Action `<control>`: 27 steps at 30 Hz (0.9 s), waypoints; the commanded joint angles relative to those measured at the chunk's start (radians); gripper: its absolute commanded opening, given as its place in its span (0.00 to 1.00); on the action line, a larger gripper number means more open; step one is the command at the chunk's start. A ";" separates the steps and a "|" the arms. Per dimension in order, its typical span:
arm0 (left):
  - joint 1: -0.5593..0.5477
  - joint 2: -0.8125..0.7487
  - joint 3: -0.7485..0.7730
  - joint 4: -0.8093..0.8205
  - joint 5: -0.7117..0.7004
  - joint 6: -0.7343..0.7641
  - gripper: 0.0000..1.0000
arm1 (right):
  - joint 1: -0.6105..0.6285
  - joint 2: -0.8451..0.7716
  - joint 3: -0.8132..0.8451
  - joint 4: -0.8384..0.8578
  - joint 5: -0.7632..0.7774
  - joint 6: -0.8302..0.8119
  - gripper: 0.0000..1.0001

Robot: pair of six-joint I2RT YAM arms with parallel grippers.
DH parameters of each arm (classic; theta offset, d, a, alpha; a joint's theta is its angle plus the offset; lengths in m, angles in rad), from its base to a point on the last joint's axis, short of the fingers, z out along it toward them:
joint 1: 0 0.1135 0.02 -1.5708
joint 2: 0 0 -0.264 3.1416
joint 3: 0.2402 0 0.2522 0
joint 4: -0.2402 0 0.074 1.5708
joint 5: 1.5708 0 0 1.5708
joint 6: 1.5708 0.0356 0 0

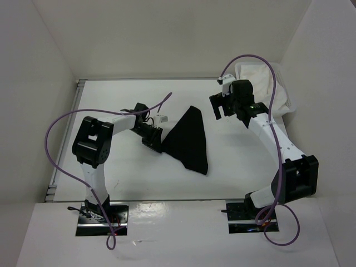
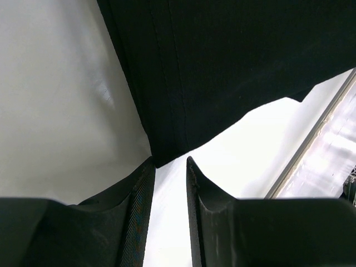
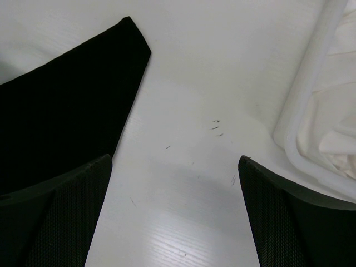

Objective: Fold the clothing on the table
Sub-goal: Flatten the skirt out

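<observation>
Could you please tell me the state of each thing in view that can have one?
clothing: lying flat on the table, one corner at the left gripper fingertips.
left gripper: low at that corner, jaws narrowly apart; grip unclear.
right gripper: wide open, empty, over bare table between the clothing and the white bin.
white bin: upright at the table's far right, holding white cloth.

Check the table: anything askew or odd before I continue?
Nothing is spilled or damaged. The clothing lies as a slanted wedge, askew to the edges of the table, with its left corner right at the tips of the left gripper.
</observation>
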 commanded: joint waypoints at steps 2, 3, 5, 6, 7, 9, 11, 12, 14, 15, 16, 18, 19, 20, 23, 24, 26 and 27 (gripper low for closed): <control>-0.004 0.013 -0.002 -0.009 0.016 0.046 0.36 | 0.010 0.001 0.003 0.048 -0.008 -0.011 0.98; -0.004 0.013 -0.002 -0.009 0.016 0.046 0.36 | 0.010 0.001 0.003 0.048 -0.008 -0.011 0.98; -0.004 0.013 0.011 0.001 0.016 0.037 0.36 | 0.010 0.001 -0.007 0.048 -0.008 -0.011 0.98; -0.004 0.013 0.011 0.010 0.016 0.037 0.36 | 0.010 -0.008 -0.007 0.048 -0.008 -0.011 0.98; -0.004 0.022 0.011 0.011 0.016 0.037 0.36 | 0.010 -0.008 -0.007 0.048 -0.008 -0.011 0.98; 0.006 0.034 0.032 0.020 0.016 0.028 0.37 | 0.010 -0.008 -0.007 0.048 -0.008 -0.011 0.98; 0.016 0.043 0.041 0.020 0.035 0.019 0.39 | 0.010 -0.008 -0.007 0.057 -0.008 -0.011 0.98; 0.016 0.054 0.041 0.020 0.035 0.019 0.39 | 0.010 -0.008 -0.016 0.057 -0.008 -0.011 0.98; 0.016 0.065 0.052 0.020 0.044 0.019 0.39 | 0.010 -0.008 -0.016 0.057 -0.008 -0.011 0.98; 0.016 0.065 0.052 0.029 0.044 0.019 0.39 | 0.010 -0.008 -0.016 0.057 -0.008 -0.011 0.98; 0.016 0.065 0.052 0.029 0.044 0.019 0.39 | 0.010 -0.008 -0.016 0.057 -0.008 -0.011 0.98; 0.016 0.075 0.052 0.029 0.053 0.010 0.35 | 0.010 -0.008 -0.016 0.057 -0.008 -0.011 0.98; 0.016 0.075 0.052 0.029 0.053 0.010 0.32 | 0.010 -0.008 -0.016 0.057 -0.008 -0.011 0.98; 0.016 0.075 0.052 0.029 0.053 0.010 0.28 | 0.010 -0.008 -0.016 0.057 -0.008 -0.011 0.98; 0.016 0.075 0.061 0.011 0.053 0.010 0.07 | 0.010 0.001 -0.016 0.057 -0.008 -0.011 0.98; 0.016 0.066 0.061 0.011 0.053 0.010 0.01 | 0.010 0.001 -0.016 0.057 -0.008 -0.011 0.98; 0.016 0.054 0.061 0.001 0.053 0.010 0.00 | 0.029 0.015 0.002 0.057 0.008 -0.021 0.98; 0.016 0.045 0.052 0.001 0.043 0.010 0.00 | 0.029 0.042 0.003 0.057 0.017 -0.033 0.98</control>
